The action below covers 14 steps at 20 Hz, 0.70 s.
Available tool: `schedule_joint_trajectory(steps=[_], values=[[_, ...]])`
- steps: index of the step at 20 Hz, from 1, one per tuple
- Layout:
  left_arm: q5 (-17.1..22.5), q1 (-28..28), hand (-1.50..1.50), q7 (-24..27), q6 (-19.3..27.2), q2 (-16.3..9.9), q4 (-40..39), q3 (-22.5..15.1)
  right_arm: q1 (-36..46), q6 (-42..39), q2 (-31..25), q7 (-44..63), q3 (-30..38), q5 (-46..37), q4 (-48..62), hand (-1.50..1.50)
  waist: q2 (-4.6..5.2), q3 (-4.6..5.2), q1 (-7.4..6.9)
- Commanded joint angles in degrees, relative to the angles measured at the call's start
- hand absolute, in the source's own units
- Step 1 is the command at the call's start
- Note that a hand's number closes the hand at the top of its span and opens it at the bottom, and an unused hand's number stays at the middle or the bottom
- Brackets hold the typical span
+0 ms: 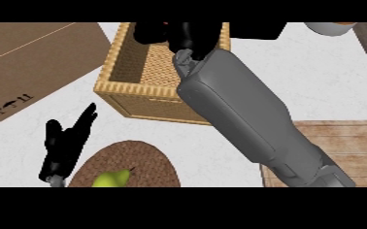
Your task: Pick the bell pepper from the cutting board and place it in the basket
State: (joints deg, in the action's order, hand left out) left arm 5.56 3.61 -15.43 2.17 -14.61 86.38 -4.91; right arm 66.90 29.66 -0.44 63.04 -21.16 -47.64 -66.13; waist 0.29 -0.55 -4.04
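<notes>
White speckled counter, woven wicker basket (136,89) mid-frame. Right hand (188,36) curls above it, a sliver of orange showing, probably the bell pepper; left hand (66,143) rests open nearby. Off-centre release might clip the rim.

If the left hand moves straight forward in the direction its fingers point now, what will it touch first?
Probably the basket: the left hand points up and slightly right toward its near corner. Height is unclear, so it might pass above.

Head cam, steep down, close over basket (129,85) & counter (315,77)
</notes>
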Motion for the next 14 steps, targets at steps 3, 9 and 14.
schedule_joint_trajectory(steps=[3,9,14], values=[[0.48,3.70,0.00,-1.92,-0.38,0.04,-3.98,0.37,0.29,3.70,0.42,11.13,0.34,-3.19,9.33,1.50,-0.07,0.77,2.06],[-0.32,6.53,0.00,1.19,-0.28,0.60,-3.09,0.52,-2.09,0.97,0.42,10.30,-5.75,-2.97,10.08,-1.50,-0.42,0.63,2.76],[-0.45,5.16,0.00,-1.48,0.08,1.40,-3.44,0.21,-0.08,2.71,0.42,8.93,-5.63,-3.35,10.90,-1.50,-0.29,0.59,2.94]])
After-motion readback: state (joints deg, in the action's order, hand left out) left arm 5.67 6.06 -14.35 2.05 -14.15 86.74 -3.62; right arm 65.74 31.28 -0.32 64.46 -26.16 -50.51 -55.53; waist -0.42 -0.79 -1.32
